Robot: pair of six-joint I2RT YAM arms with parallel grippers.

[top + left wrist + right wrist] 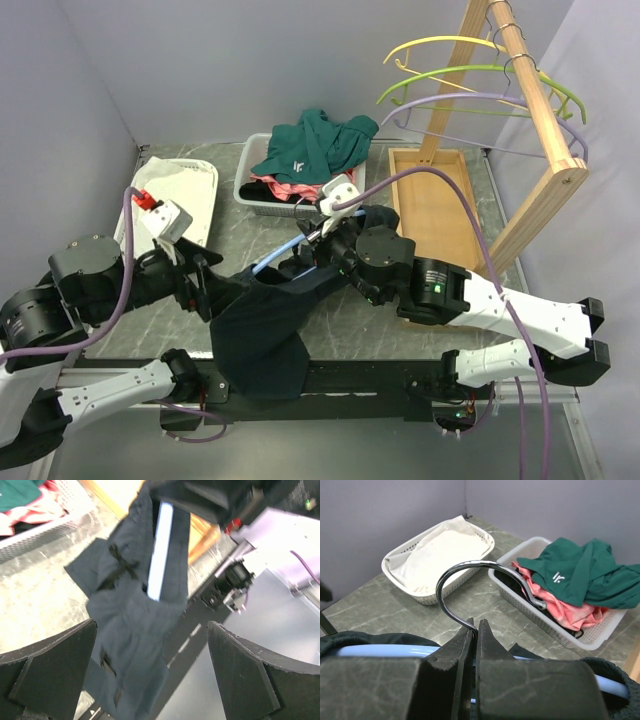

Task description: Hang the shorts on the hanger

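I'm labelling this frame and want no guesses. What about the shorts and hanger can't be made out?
1. Top view: the shorts cover most of the hanger; its ends are hidden.
2. Right wrist view: the right gripper blocks where the hanger's hook meets its bar.
3. Left wrist view: the bottom edge cuts off the shorts' lower end.

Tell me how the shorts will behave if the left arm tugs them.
Probably floppy: the shorts drape in loose folds off the hanger. Likely light for their size: the thin hanger carries them. They may slide along its smooth bar; no clip shows.
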